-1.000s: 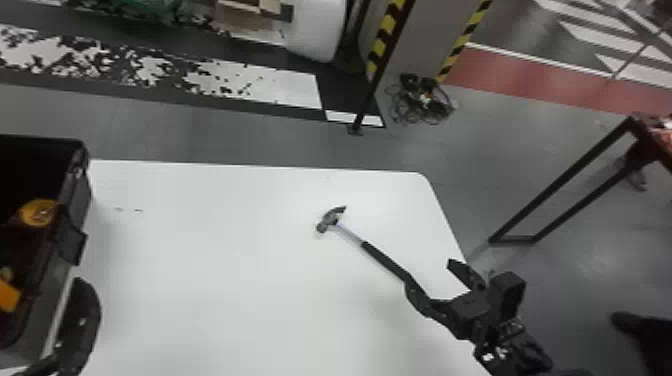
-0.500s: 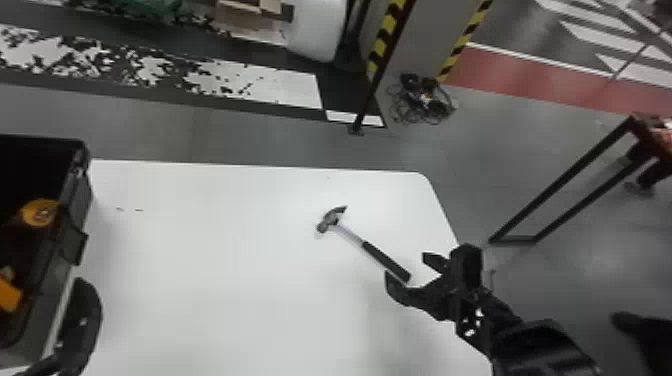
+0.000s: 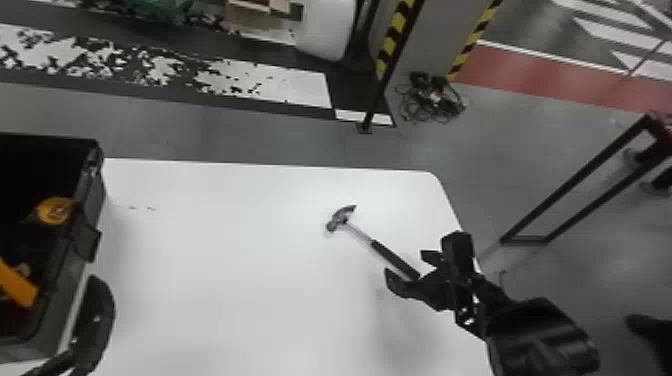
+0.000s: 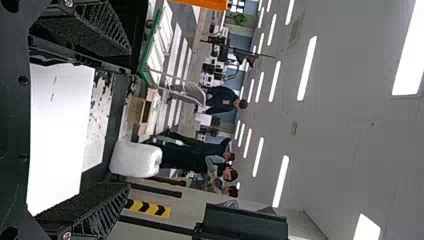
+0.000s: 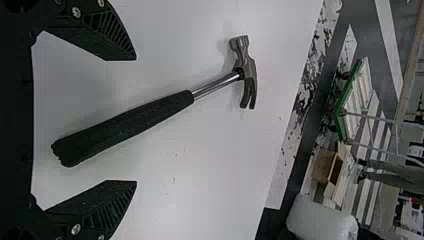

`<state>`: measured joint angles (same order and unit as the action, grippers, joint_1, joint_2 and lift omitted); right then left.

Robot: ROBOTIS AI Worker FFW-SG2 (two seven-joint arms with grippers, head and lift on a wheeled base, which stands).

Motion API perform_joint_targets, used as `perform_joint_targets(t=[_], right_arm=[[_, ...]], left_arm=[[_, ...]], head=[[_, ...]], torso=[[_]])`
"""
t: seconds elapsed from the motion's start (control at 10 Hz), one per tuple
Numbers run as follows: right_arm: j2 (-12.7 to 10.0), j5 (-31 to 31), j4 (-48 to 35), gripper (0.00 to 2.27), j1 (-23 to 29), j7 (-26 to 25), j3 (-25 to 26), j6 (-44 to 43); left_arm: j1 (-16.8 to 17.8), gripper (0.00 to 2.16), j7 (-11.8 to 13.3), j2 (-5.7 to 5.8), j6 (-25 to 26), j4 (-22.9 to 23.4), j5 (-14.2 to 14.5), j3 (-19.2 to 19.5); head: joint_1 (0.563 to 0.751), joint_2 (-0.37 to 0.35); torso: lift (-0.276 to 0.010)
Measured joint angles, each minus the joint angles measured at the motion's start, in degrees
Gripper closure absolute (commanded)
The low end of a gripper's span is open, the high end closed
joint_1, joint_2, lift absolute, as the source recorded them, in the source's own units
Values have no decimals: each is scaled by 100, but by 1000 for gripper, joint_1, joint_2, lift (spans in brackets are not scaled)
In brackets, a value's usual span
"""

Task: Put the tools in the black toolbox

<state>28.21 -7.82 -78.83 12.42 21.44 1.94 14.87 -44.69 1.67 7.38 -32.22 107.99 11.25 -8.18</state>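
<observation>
My right gripper [image 3: 407, 270] is at the table's right side, open, its fingertips on either side of the hammer's handle end. The hammer [image 3: 395, 259] lies flat on the white table, its head pointing away toward the far side. In the right wrist view the open right gripper [image 5: 136, 120] has the black handle of the hammer [image 5: 125, 125] between its fingers, touching neither. My left gripper [image 3: 95, 320] is beside the black toolbox [image 3: 90, 195] at the left; in the left wrist view the left gripper [image 4: 129, 122] stands open with nothing between its fingers.
Inside the toolbox are a yellow tape measure [image 3: 54, 210] and an orange-handled tool [image 3: 17, 284]. The white table [image 3: 240, 300] ends at a rounded far right corner. A dark metal frame [image 3: 575, 200] stands on the floor beyond its right side.
From just past the hammer's handle, my right gripper came down and slightly left, over the handle end. The left gripper and the hammer have stayed put.
</observation>
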Motion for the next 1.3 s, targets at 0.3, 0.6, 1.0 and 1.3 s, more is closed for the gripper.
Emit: perform_joint_targets(t=[0.3,0.6,1.0,1.3], right_arm=[[35,-7,253,171,-236,8,-36,159],[44,-5,292,289,-322,9,-106,226],[83,0,406,1241,-432,9,-159,296],[89,-22,453,2152,-462,-53,-159,284]], left_arm=[[-12,53,0,0,-32,-6,9,7],[-14,56,0,0,-34,-7,9,9],[-22,56,0,0,-42,-7,9,26],[-23,56,0,0,-35,-7,12,27]], head=[[695,-334],[695,-330],[695,-333],[695,-337]], torso=[[-39],[-39],[-39],[-39]])
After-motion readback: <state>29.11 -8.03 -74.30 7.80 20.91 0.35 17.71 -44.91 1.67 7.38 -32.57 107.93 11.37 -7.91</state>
